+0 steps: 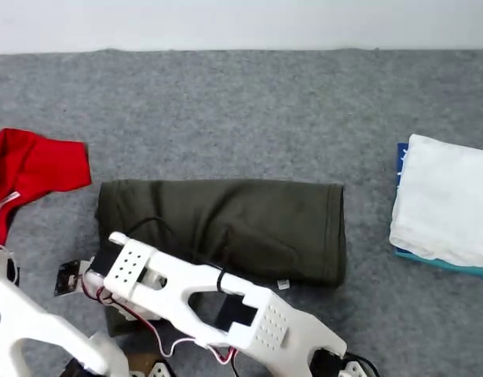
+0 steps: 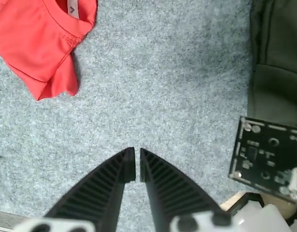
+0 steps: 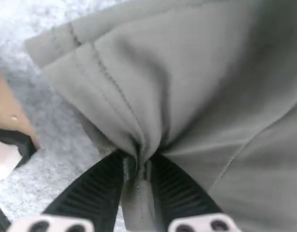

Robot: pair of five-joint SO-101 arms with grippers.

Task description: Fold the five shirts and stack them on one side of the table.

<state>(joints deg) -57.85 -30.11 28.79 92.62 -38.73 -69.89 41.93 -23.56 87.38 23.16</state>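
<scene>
1. The right end effector (image 3: pixel 141 166) is pinching a bunch of the olive shirt (image 1: pixel 225 228), which lies mid-way along the table (image 1: pixel 225 102). The grip is at the shirt's near edge, on the end toward the red shirt (image 1: pixel 33 169).
2. The left end effector (image 2: pixel 137 164) hangs pressed together and empty over bare table, between the red shirt and the olive one.
3. To fold it well, I'd say: lift only enough to clear, carry the edge straight across, and lay the hem down square before letting go.
4. The folded white shirt (image 1: pixel 445 200) marks the stack side, well apart.

Grey felt cloth (image 1: pixel 249 110) lies flat from side to side, fuzzy and speckled. Right behind its far edge stands a plain white wall (image 1: pixel 241 23).
</scene>
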